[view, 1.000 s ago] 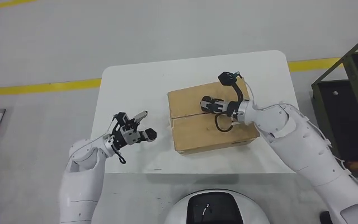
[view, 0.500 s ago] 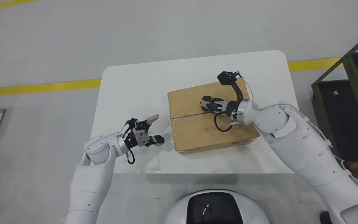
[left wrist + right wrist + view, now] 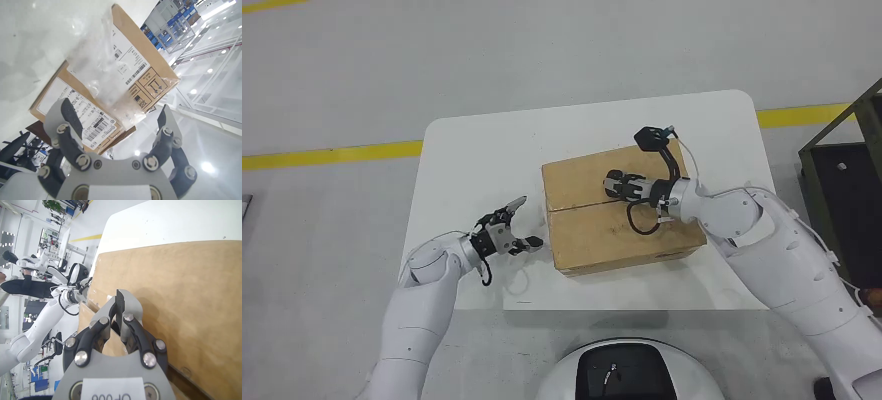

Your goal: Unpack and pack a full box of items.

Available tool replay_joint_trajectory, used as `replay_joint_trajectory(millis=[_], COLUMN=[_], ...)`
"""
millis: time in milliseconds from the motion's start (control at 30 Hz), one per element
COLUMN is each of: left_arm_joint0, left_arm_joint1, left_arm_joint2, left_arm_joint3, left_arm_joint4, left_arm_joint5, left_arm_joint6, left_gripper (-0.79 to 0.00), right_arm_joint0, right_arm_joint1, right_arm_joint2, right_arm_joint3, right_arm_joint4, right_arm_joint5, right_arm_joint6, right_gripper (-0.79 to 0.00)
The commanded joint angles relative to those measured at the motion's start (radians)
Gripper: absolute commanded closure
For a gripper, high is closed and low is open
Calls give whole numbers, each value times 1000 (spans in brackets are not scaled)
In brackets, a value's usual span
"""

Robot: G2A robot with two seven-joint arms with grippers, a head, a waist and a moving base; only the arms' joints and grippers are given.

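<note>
Cardboard box (image 3: 592, 235), closed, sits on the white table (image 3: 472, 150) toward 3 o'clock of its middle, its flaps meeting at a seam (image 3: 577, 208). The right gripper (image 3: 610, 183) rests on the lid near 12 o'clock of its centre, fingers pressed together and holding nothing. The left gripper (image 3: 525, 225) hangs just beside the box's 9 o'clock wall, fingers spread wide. Being full, the box is probably heavy, with stiff walls. Clear tape (image 3: 105, 72) over the labels (image 3: 88, 121) looks slick, so bare card or a flap edge at the seam seems the safer hold.
</note>
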Motion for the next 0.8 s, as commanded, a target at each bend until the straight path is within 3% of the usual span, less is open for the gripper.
replay_joint_trajectory(millis=[0,300,367,433,467,500,533,767], left_arm_joint0=[-14,-60,-67,-76,-78,-81,-84,-93], left_arm_joint1=[-6,-30,-35,-37,-39,-39,-40,-46], left_arm_joint2=[10,45,50,57,56,57,58,57], left_arm_joint3=[20,87,103,122,132,140,147,170], left_arm_joint4=[-13,-49,-54,-42,-53,-53,-51,-65], left_arm_joint5=[-6,-30,-36,-38,-36,-38,-41,-53], left_arm_joint6=[13,61,69,75,73,73,72,71], left_gripper=[-785,-785,-671,-302,-215,-49,0,0], right_arm_joint0=[0,-4,-6,-7,-8,-9,-10,-16], right_arm_joint1=[0,-2,-2,-2,-2,-2,-1,-1], right_arm_joint2=[1,8,11,14,16,17,19,27], right_arm_joint3=[0,3,4,3,2,2,2,-2], right_arm_joint4=[-1,-4,-4,-4,-5,-6,-6,-8], right_arm_joint5=[-1,-5,-6,-7,-7,-8,-8,-9], right_arm_joint6=[0,-2,-3,-3,-5,-5,-5,-3], right_gripper=[0,0,0,0,0,0,0,0])
